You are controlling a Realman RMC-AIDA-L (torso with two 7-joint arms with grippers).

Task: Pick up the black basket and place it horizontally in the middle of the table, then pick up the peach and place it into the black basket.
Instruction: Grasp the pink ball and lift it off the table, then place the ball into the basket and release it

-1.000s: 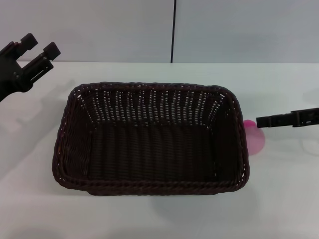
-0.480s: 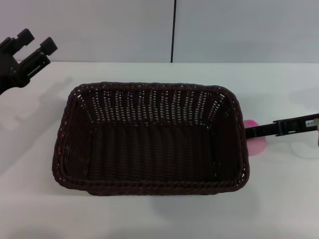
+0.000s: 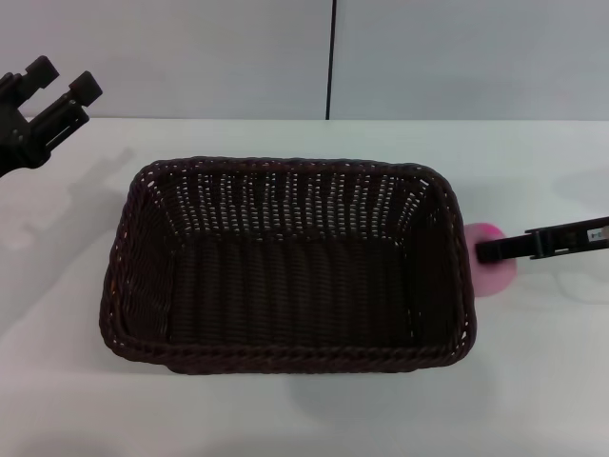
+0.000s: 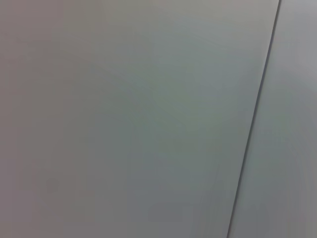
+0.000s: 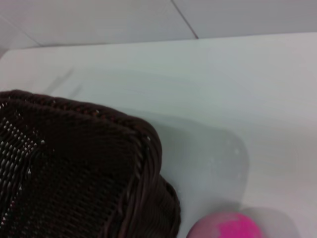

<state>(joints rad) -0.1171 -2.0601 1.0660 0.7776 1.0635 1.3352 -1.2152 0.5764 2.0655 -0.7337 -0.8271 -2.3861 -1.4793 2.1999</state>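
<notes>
Far left in the head view: left gripper (image 3: pixel 59 88) raised off the white surface (image 3: pixel 304 419) near its back left corner, jaws spread apart with nothing between them, well apart from the basket. Left wrist view filled only by a plain grey wall panel (image 4: pixel 124 119) crossed by one thin dark seam (image 4: pixel 255 119).

Middle of the surface: black basket (image 3: pixel 285 357) lying flat and horizontal, long sides running across the view, open mouth up, braided rim unbroken all round, interior holding nothing visible. One rounded corner of the same black basket (image 5: pixel 74 173) seen close in the right wrist view, open-weave side sloping down to the surface (image 5: pixel 237 89).

Just right of the basket: peach (image 3: pixel 493 271) resting on the surface, outside the basket, just beside its right wall; touching or slightly apart, cannot tell. Pink top of the peach (image 5: pixel 228 228), with its brighter magenta spot, cropped by the frame edge in the right wrist view, next to the basket's corner.

Right edge: right gripper (image 3: pixel 495 250) reaching in from the side as a thin dark bar, tip over the upper part of the peach in the head view. Seen edge-on, so opening of its jaws cannot be told, nor whether anything is held.
</notes>
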